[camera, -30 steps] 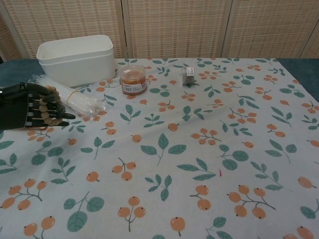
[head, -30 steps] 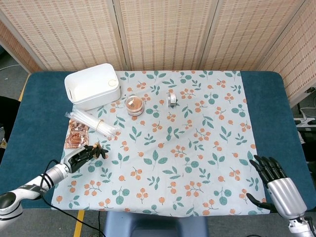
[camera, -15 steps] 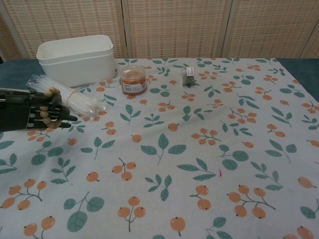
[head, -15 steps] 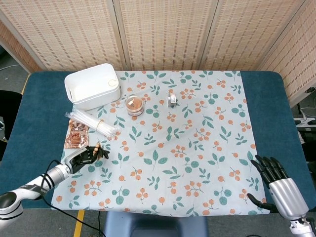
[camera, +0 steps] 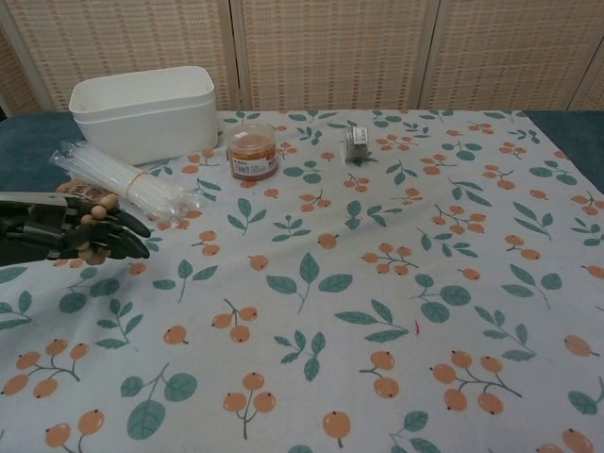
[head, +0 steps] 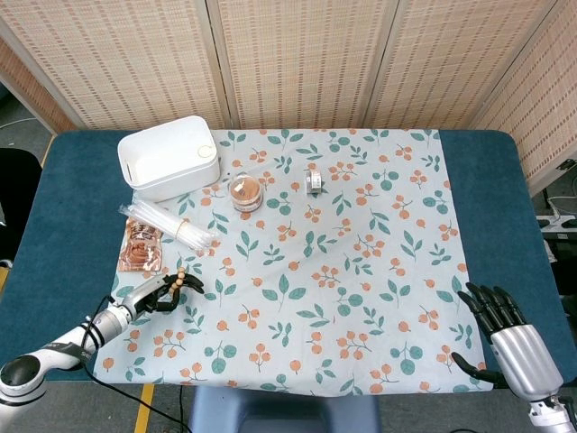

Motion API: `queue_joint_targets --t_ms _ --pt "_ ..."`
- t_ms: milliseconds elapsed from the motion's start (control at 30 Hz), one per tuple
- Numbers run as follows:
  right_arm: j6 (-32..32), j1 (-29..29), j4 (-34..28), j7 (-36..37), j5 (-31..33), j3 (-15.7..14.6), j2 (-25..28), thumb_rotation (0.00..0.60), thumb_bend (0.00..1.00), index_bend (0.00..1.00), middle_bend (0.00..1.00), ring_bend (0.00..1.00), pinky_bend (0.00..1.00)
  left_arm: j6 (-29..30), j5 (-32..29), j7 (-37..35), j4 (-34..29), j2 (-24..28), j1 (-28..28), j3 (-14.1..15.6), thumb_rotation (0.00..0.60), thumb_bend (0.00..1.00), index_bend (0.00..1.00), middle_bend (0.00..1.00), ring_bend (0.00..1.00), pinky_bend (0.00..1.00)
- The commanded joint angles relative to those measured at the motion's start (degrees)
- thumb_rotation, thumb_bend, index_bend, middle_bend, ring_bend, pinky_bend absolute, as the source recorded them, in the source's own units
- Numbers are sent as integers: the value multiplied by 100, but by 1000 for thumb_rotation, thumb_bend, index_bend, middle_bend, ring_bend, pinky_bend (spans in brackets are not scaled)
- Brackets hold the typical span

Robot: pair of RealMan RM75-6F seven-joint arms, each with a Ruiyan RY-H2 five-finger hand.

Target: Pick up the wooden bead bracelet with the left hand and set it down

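Observation:
The wooden bead bracelet (camera: pixel 95 210) is looped around the fingers of my black left hand (camera: pixel 58 237), with beads showing above and below them. That hand lies low and nearly flat over the floral cloth (head: pixel 343 271) at the near left. In the head view the left hand (head: pixel 155 294) holds the bracelet (head: pixel 183 280) just in front of a brown packet (head: pixel 141 245). My right hand (head: pixel 502 338) is at the near right edge with its fingers spread, holding nothing.
A white bin (head: pixel 169 155) stands at the back left, with a bundle of clear tubes (head: pixel 171 225) in front of it. An orange-lidded jar (head: pixel 245 192) and a small metal roll (head: pixel 314 181) stand near the middle back.
My left hand has sunk toward the cloth and flattened out, drifting slightly nearer the front edge with the bracelet still around its fingers. The right hand has not moved.

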Motion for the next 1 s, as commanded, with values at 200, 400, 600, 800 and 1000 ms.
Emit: queue_joint_targets --t_ms 200,400,600,800,1000 --pt "-4 2 -2 2 11 5 -2 434 201 0 0 0 0 404 796 1568 -143 -524 355 -144 600 607 106 197 14 0" --pt "-11 2 -7 0 8 1 1 433 201 0 0 0 0 571 1167 2503 -261 -881 633 -324 600 543 97 193 19 0" --pt "-22 4 -9 -8 13 1 -1 433 200 0 0 0 0 497 1645 3906 -499 -1269 1033 -664 600 538 104 238 83 0" --pt "-14 0 -12 -12 5 -2 0 433 201 0 0 0 0 -82 1550 5032 -460 -1562 1330 -986 600 530 77 242 141 0" --pt "-2 -7 -12 -9 -7 -8 3 434 201 0 0 0 0 -560 1069 5654 -254 -1838 1476 -1303 600 525 123 458 120 0"
